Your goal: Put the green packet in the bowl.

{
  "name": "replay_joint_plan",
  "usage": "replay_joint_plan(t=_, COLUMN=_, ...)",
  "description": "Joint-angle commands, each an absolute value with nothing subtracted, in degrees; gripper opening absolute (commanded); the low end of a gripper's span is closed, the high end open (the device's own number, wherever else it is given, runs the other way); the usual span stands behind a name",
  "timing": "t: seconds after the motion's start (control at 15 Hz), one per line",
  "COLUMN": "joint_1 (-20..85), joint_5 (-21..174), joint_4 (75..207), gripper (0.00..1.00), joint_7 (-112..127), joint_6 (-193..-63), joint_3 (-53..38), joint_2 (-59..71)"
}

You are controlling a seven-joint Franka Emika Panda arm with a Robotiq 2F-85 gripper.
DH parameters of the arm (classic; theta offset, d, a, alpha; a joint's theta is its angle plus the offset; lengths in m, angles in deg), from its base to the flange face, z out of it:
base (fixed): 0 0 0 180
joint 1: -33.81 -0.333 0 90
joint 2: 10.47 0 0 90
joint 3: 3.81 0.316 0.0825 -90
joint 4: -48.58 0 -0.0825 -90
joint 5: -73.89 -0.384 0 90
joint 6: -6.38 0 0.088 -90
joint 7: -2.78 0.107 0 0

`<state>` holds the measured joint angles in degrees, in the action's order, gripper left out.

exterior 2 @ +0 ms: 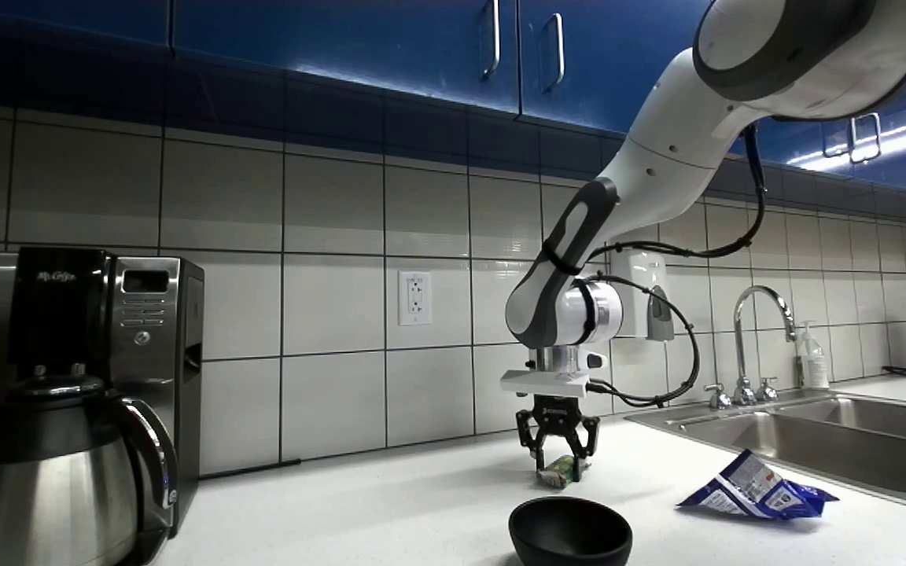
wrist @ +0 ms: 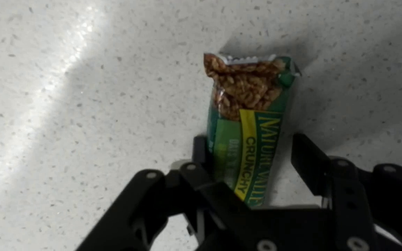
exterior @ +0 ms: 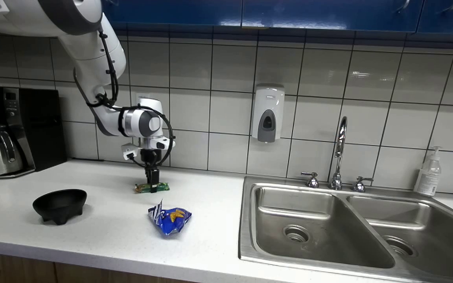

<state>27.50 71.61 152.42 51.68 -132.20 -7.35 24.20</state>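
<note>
The green packet lies flat on the white counter; it shows in both exterior views [exterior: 143, 188] [exterior 2: 555, 474] and in the wrist view [wrist: 246, 122]. My gripper [wrist: 251, 151] is open and points down, with its fingers on either side of the packet. In the wrist view the left finger is against or very close to the packet's edge, and a gap shows before the right finger. The packet's near end is hidden behind the gripper. The gripper is low at the counter in both exterior views [exterior: 153, 188] [exterior 2: 558, 470]. The black bowl [exterior: 60, 206] [exterior 2: 571, 534] stands upright, apart from the gripper.
A crumpled blue packet [exterior: 170, 221] [exterior 2: 760, 489] lies on the counter near the green one. A double steel sink [exterior: 246, 220] is set into the counter. A coffee maker [exterior: 41, 125] [exterior 2: 150, 346] stands by the tiled wall. Blue cabinets [exterior: 171, 11] hang above.
</note>
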Motion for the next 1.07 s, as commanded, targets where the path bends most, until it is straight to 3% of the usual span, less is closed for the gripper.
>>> replay_joint_plan(t=0.0, joint_1=27.36, joint_5=70.29, joint_4=152.82, gripper=0.34, joint_7=50.47, joint_6=-133.19, joint_3=-7.33, joint_2=23.68)
replay_joint_plan(t=0.2, joint_1=27.35, joint_5=70.41, joint_4=153.17, gripper=0.16, joint_7=50.32, joint_6=-133.38, joint_3=-7.39, joint_2=23.30)
replay_joint_plan(t=1.0, joint_1=28.47, joint_5=70.31, joint_4=160.11, gripper=0.16, joint_7=44.00, joint_6=-132.75, joint_3=-6.92, joint_2=16.36)
